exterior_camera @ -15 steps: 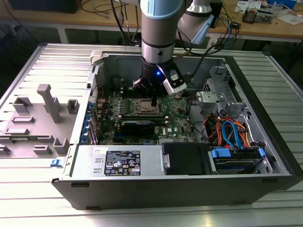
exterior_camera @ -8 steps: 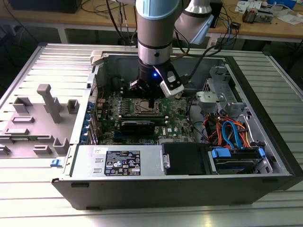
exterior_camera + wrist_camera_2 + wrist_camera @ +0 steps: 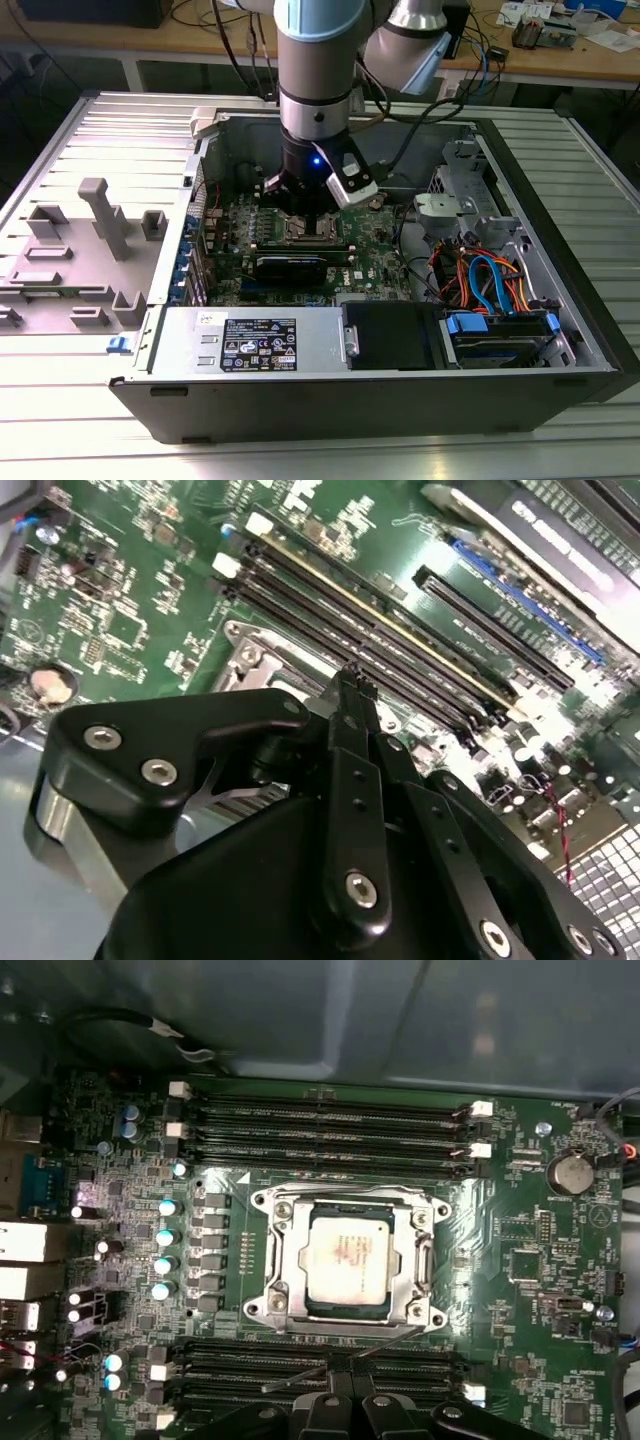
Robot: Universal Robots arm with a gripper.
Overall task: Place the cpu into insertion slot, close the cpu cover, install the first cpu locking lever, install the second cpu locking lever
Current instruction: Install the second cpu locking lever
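Hovering just beside the socket: hand (image 3: 355, 675), fingertips pinched together, holding nothing. Seated in the slot under the closed cpu cover (image 3: 349, 1260): cpu (image 3: 347, 1258). Risk: slipping off a thin locking lever (image 3: 340, 1360), scraping nearby memory slots (image 3: 320, 1130).

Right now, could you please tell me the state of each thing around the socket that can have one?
cpu: seated flat in the socket, metal top facing up.
cpu cover: closed down, framing the cpu.
locking lever: thin rod slanting along the socket edge nearest the end effector; whether latched, cannot tell.
end effector: fingertips together, holding nothing, just above the board beside the socket.
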